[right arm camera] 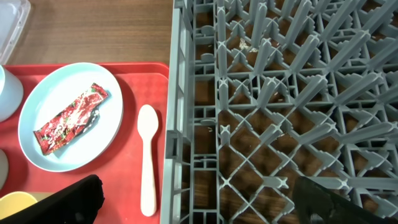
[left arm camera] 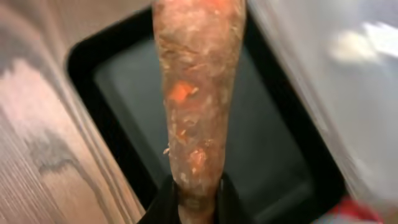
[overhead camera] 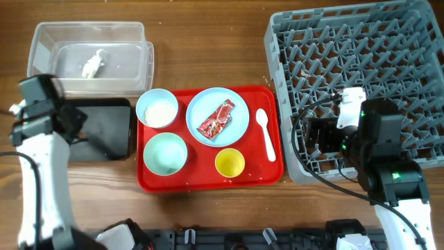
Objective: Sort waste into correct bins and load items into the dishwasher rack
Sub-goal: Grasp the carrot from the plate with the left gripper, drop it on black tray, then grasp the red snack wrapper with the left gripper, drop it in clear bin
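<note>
The carrot stick [left arm camera: 196, 93] is clamped in the left tool [left arm camera: 196, 208] and held over the black tray [left arm camera: 267, 162] at the left edge of the worktop [left arm camera: 37, 137]. The right tool [right arm camera: 202, 202] is spread wide above the grey rack [right arm camera: 280, 93], by the right edge.

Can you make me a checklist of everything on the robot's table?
Surface: wooden table, red tray in the middle.
Job's things: carrot stick held over black tray; white scrap in clear tub; wrapper on blue plate; white bowl, mint bowl, yellow cup, spoon on red tray; rack beside it.
Clutter: white bits in rack.
Grippers: left gripper, fingers shut on carrot stick; right gripper open over rack.
Cables: black cable by right arm.
Surroundings: dark rig parts at near edge.
</note>
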Robot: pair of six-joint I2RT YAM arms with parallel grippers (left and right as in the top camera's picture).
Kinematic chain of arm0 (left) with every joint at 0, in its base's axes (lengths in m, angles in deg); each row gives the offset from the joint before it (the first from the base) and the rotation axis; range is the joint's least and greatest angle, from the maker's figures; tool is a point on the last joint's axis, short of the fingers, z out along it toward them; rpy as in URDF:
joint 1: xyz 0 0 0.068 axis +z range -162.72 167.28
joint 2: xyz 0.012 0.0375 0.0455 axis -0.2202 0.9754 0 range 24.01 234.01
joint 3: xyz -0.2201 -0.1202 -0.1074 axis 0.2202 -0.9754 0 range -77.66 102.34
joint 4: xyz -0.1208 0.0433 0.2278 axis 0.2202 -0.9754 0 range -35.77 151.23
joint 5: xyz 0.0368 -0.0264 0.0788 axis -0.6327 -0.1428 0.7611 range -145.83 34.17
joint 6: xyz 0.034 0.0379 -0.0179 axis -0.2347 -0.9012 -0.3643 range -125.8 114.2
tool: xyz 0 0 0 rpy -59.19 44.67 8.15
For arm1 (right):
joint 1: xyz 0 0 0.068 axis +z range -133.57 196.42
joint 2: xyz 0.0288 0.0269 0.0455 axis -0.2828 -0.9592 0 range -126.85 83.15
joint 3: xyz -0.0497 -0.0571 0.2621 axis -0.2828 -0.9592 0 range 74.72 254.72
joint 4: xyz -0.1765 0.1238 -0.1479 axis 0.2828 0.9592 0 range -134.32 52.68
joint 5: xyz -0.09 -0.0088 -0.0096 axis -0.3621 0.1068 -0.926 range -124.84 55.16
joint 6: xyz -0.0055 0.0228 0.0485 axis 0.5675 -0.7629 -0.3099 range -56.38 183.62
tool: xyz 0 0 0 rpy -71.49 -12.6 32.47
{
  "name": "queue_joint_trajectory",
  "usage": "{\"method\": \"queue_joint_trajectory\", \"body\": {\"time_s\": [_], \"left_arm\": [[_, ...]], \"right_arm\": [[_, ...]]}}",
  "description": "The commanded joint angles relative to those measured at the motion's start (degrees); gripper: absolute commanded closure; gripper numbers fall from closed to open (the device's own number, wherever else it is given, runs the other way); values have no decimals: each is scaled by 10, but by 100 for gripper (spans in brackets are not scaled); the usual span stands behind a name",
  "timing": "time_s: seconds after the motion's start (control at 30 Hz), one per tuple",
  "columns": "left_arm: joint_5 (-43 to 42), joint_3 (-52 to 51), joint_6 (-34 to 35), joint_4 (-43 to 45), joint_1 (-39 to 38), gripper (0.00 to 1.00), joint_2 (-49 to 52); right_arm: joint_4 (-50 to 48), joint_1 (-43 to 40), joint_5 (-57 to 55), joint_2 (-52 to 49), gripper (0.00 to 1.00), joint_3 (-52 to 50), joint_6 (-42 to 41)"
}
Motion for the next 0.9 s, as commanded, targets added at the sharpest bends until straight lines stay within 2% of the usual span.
{"method": "queue_joint_trajectory", "body": {"time_s": [0.0,0.2,0.23,0.4,0.53,0.67,0.77,0.87], "left_arm": [[-2,-10,37,30,61,96,69],[-4,-10,37,59,68,96,183],[-7,-10,37,60,68,89,190],[-34,-8,27,63,67,41,187],[-78,17,-24,58,39,36,150],[-137,43,-110,75,-50,35,77],[-216,45,-195,125,-190,33,33],[-223,45,-238,147,-314,27,46]], "right_arm": [[-2,3,-3,-1,0,13,-7],[-1,3,-4,-1,1,13,-7],[-1,3,-4,-1,0,13,-7],[-1,3,-4,-1,0,13,-7],[-1,3,-4,-1,0,13,-7],[-1,3,-4,-1,0,13,-7],[-1,3,-4,-2,0,13,-7],[-1,3,-4,-2,0,13,-7]]}}
